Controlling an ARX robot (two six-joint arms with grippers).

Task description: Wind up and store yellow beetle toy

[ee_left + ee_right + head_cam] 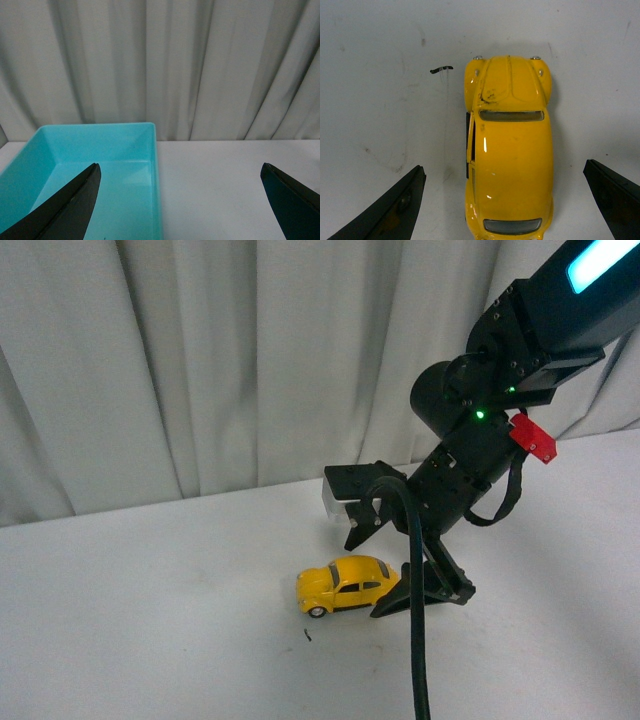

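Front view: a flat white tabletop [150, 620] runs back to a pale grey pleated curtain [200, 360]. The small glossy yellow beetle toy [345, 587] stands on its wheels near the middle of the table, nose to the left. There is bare surface all round its left and near sides, apart from a tiny dark speck [307, 635] just in front of it. The black right arm reaches down from the upper right. Its right gripper [368, 575] is tipped over the toy's rear half with the fingers spread wide, one on the far side and one on the near side. A black cable [418, 650] hangs toward the near edge.

Left wrist view: the left gripper [180, 210] is held level with its black fingers [65, 210] far apart and nothing between them. Ahead, a rectangular turquoise plastic bin [97, 126] sits on the table against the curtain, with free table to its right.

Right wrist view: seen from above, the toy lies centred between the spread fingers [390, 210], with clear white gaps on both flanks. No contact is visible.
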